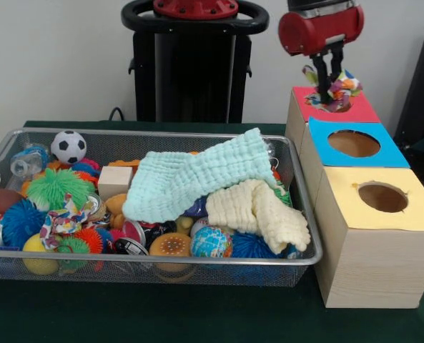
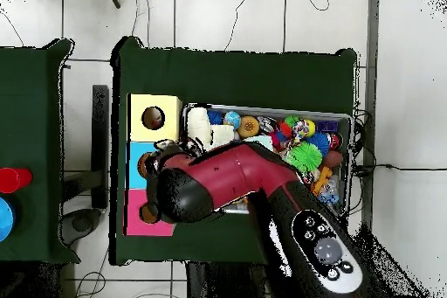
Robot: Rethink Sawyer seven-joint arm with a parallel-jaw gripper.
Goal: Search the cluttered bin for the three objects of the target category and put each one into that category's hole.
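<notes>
The wire mesh bin (image 1: 161,261) sits on the green table and is full of toys; it also shows in the overhead view (image 2: 351,142). My gripper (image 1: 329,91) hangs over the blue-topped box. It is shut on a polka-dot cloth bundle (image 1: 344,86) that hangs in the air. A second polka-dot bundle (image 1: 61,220) lies in the bin's front left among spiky balls. I see no third bundle. In the overhead view my arm (image 2: 227,181) hides most of the gripper but not the pink box's hole.
A blue-topped box (image 1: 390,151) and a yellow-topped box (image 1: 419,211) stand in line with the pink one, right of the bin. A mint waffle cloth (image 1: 190,182) and a cream one (image 1: 258,211) cover the bin's middle. A soccer ball (image 1: 68,145) lies at back left.
</notes>
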